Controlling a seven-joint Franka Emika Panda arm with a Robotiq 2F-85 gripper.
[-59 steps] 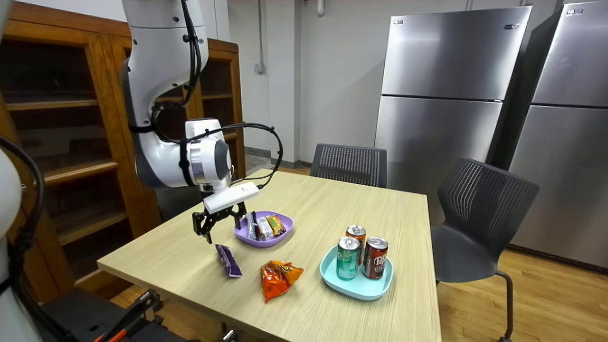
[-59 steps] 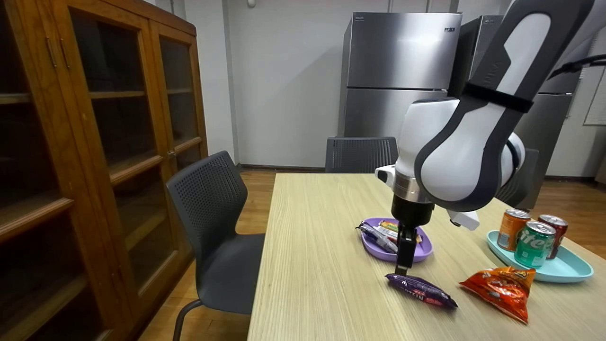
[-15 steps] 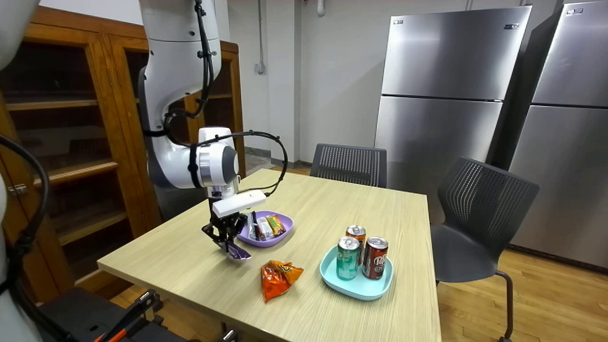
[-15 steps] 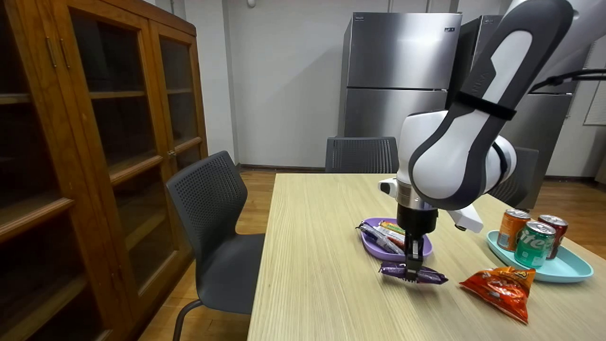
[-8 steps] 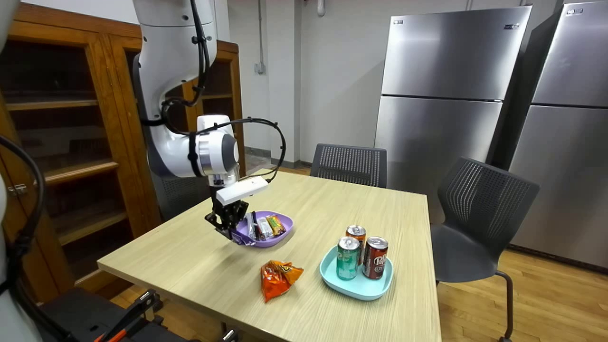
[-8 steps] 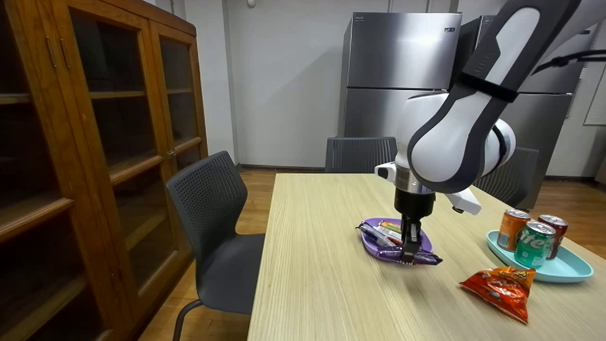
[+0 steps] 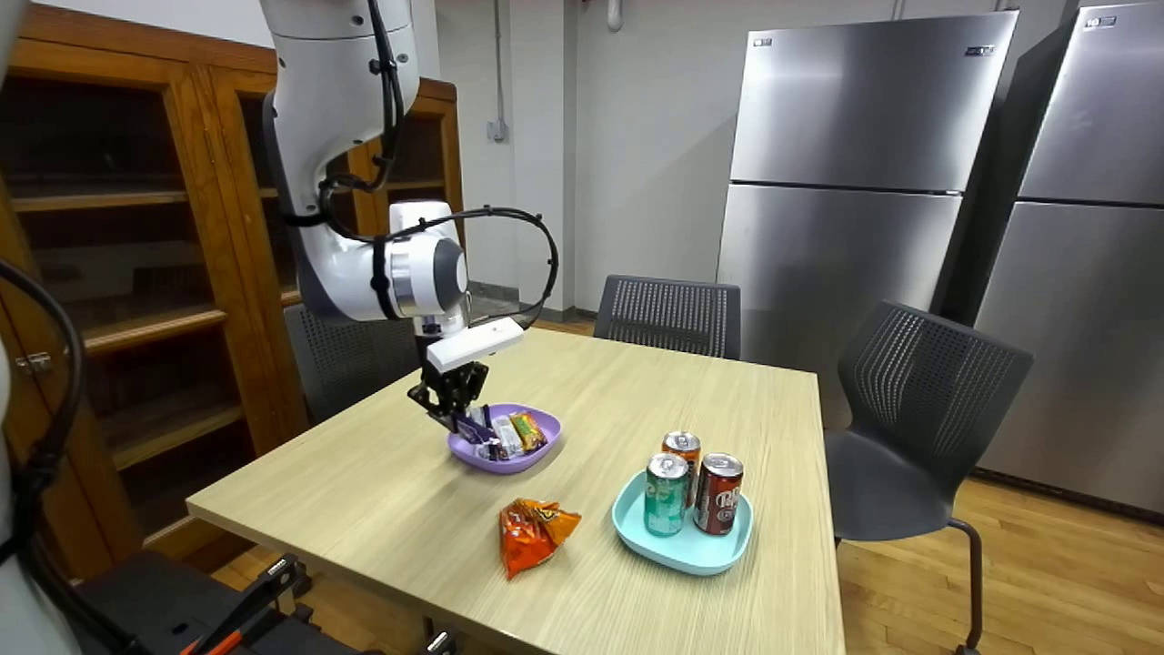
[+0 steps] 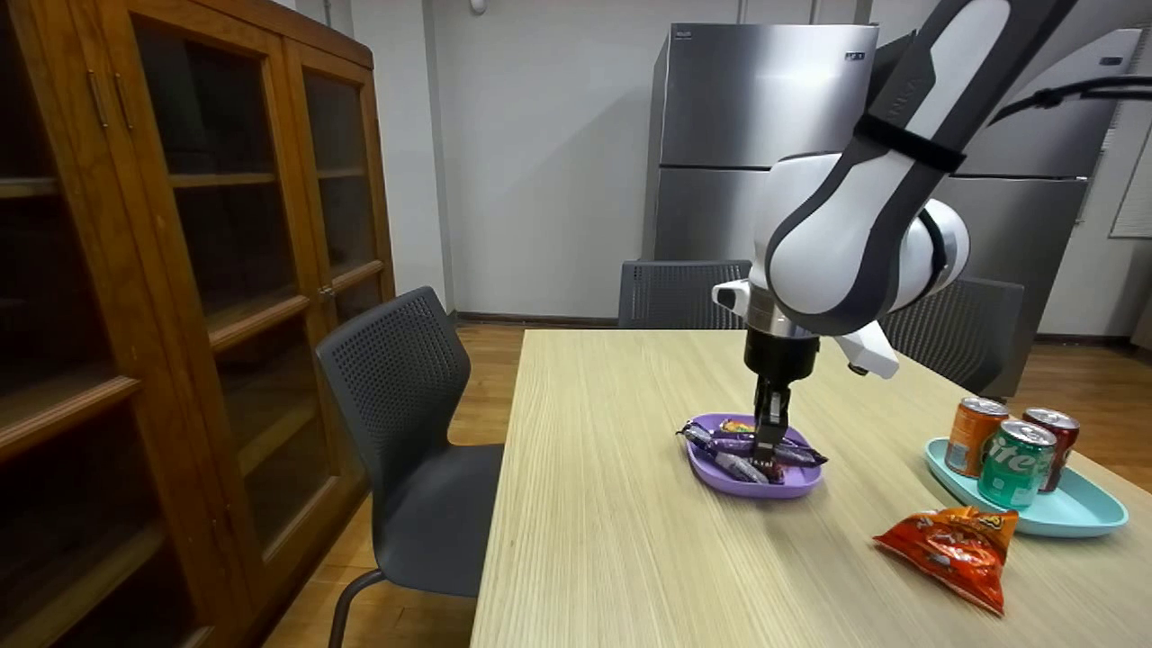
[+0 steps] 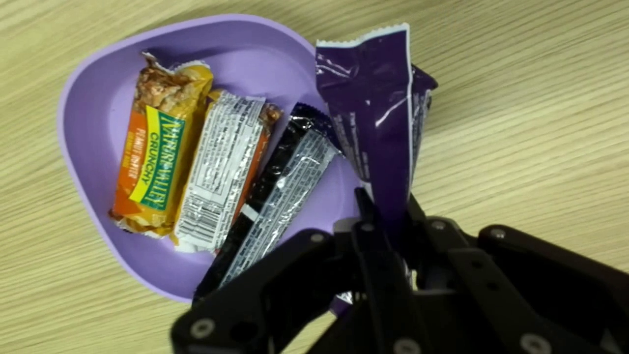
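Hanging in the gripper (image 9: pixel 388 206), the purple-wrapped bar (image 9: pixel 371 108) is over one side of the purple dish (image 9: pixel 250 64), crossing its rim as the wrist view looks down on it. The fingers pinch the wrapper from both sides, and one serrated end of the bar sticks out beyond them. In an exterior view the bar stretches across the dish above other snacks; whether it touches any of them, I cannot tell.

Inside the dish, three more wrapped snacks lie side by side. Nearest the gripper is a dark bar (image 9: pixel 282 196) with a silvery printed label, its end reaching over the rim. Beside it lies a white-labelled bar (image 9: pixel 221 169) showing a barcode, and next along comes a yellow and orange Nature Valley bar (image 9: pixel 155 162).

The dish stands on a pale wooden table (image 7: pixel 682 400). Near it lies an orange snack bag (image 8: pixel 958 549), and beyond that a teal tray (image 8: pixel 1089 508) carries three upright cans: a green can (image 8: pixel 1012 468), an orange can (image 8: pixel 975 436) and a dark red can (image 7: pixel 718 496). A dark grey chair (image 7: pixel 909 428) stands at the table, with two steel refrigerators (image 7: pixel 846 118) behind.
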